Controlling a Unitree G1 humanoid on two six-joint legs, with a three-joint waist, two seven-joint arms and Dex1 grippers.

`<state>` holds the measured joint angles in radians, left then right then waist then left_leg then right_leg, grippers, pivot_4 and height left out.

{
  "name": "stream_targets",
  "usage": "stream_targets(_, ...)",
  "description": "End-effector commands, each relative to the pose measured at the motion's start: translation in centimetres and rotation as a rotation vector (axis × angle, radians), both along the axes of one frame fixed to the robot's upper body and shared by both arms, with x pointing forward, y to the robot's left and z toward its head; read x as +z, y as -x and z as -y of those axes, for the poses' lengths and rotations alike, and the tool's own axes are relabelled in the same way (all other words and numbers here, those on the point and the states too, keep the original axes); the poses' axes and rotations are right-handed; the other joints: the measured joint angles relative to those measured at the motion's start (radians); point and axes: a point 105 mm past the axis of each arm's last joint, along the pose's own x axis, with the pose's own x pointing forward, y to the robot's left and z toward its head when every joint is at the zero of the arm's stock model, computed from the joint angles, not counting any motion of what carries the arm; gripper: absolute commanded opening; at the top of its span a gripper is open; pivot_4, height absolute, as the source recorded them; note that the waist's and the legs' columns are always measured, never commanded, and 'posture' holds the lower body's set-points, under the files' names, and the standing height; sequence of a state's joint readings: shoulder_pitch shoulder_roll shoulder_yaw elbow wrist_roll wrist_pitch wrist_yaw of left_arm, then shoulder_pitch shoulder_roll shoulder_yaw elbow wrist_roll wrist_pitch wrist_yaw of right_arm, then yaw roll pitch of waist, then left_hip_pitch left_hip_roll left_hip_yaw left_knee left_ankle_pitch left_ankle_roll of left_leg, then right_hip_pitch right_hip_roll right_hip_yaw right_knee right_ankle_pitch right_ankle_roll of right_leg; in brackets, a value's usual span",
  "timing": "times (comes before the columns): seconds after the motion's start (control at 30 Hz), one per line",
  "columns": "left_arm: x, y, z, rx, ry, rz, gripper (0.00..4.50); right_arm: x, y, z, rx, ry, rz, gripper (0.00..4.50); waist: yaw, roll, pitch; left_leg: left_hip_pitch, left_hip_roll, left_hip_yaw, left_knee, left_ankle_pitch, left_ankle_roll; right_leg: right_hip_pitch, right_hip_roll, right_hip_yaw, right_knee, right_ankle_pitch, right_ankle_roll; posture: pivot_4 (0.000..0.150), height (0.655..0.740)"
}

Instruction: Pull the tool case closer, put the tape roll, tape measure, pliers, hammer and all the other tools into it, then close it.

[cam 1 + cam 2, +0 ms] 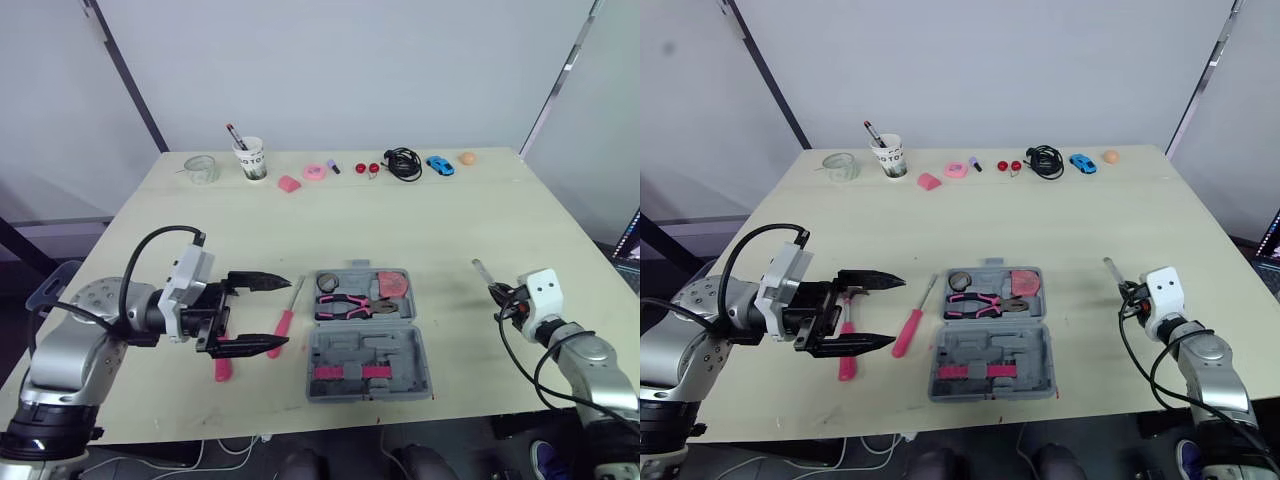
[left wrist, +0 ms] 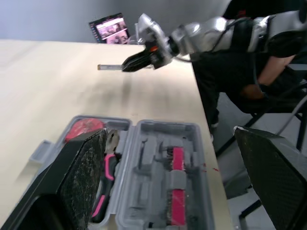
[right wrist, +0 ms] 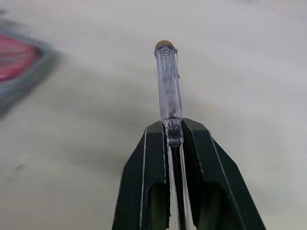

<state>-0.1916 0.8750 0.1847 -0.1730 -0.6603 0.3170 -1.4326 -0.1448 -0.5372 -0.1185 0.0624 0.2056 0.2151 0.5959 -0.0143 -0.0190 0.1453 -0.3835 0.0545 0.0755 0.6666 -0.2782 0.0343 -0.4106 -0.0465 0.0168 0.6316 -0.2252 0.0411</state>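
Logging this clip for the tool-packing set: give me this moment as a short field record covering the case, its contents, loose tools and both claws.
case: tool case open, lying flat on the table
in case: pliers, a red item, a dark round item
loose: red-handled screwdriver; pink-handled tool left of it
left claw: open, hovering by the screwdriver, holding nothing
right claw: shut on a clear tester pen, right of the case

Table: case, screwdriver, perhaps hammer
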Motion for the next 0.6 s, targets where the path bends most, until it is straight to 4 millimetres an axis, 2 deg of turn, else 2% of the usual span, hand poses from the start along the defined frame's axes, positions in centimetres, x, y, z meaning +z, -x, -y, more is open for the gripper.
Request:
stream_targets(0.03,0.3,-0.2,-0.5,0.02,-0.001,0.036,4.5,2.4,0.6,-2.4,0.153,0.008,0.034,0.06,0.0,0.0,0.0,0.0,0.0,0.0,0.0,0.0,0.0,0.0,0.0,0.0,0.0,0.0,0.0,0.15,0.74)
stream_targets(0.27,-0.3,-0.2,-1.5,0.046,-0.014,0.023,4.5,3.8,2.2,-7.7,0.465,0.065,-0.032,0.06,0.001,-0.001,0.0,0.0,0.0,0.0,0.0,0.0,0.0,0.0,0.0,-0.001,0.0,0.0,0.0,0.15,0.74)
stream_targets(0.43,-0.6,0.1,-2.4,0.056,-0.036,0.024,4.5,4.9,3.3,-12.9,0.724,0.145,-0.057,0.06,0.0,-0.001,0.0,-0.001,0.0,-0.001,0.001,0.0,0.0,0.0,0.0,-0.001,0.0,0.0,0.0,0.15,0.74)
stream_targets(0.6,-0.7,0.0,-3.1,0.076,-0.049,0.026,4.5,4.8,3.2,-15.4,0.811,0.226,-0.055,0.06,0.005,-0.002,0.0,-0.002,0.001,0.0,0.001,0.0,0.0,-0.002,0.0,-0.003,0.0,0.0,0.0,0.15,0.74)
